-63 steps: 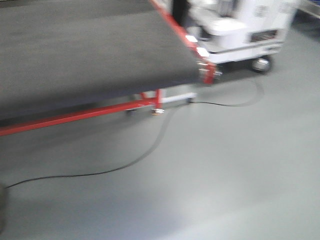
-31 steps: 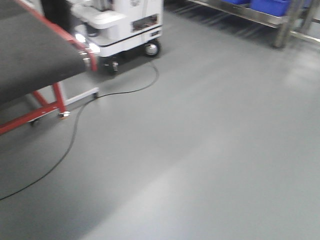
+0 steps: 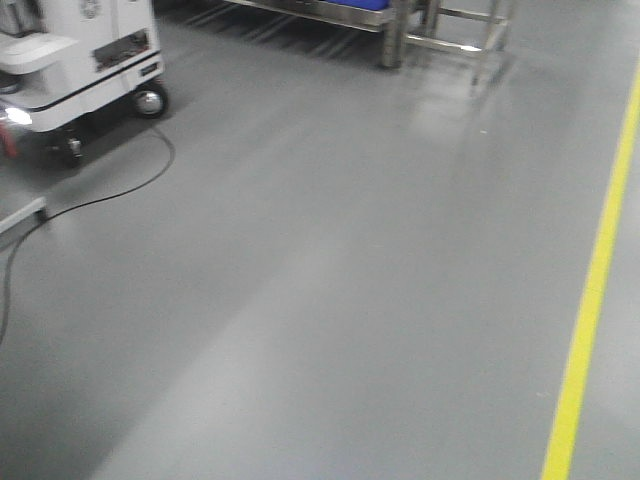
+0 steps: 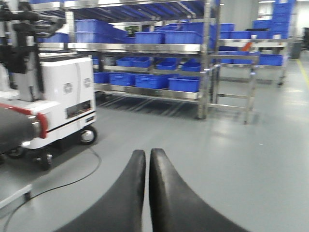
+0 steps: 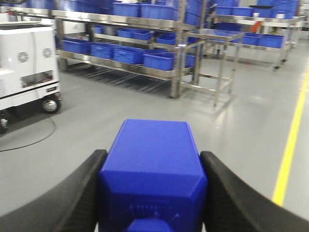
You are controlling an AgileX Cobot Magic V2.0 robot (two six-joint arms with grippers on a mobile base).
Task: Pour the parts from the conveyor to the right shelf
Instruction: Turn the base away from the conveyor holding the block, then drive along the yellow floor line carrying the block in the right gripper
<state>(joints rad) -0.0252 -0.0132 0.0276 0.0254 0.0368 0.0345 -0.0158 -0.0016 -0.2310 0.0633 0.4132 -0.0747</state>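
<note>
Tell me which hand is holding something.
The right hand: it is shut on a blue block. The left hand is shut with nothing between its fingers.

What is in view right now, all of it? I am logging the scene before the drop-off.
blue part: one, bright blue, clamped in the right gripper
shelf rack: one, steel, far side of the floor
blue bins: many, deep blue, on the rack's levels
conveyor end: one, dark grey with a red edge, far left
white wheeled machine: one, white, beside the conveyor end
black cable: one, black, on the floor at left
yellow line: one, yellow, on the floor at right
floor: grey, glossy
left gripper: black, shut, empty
right gripper: black, shut on the part
</note>
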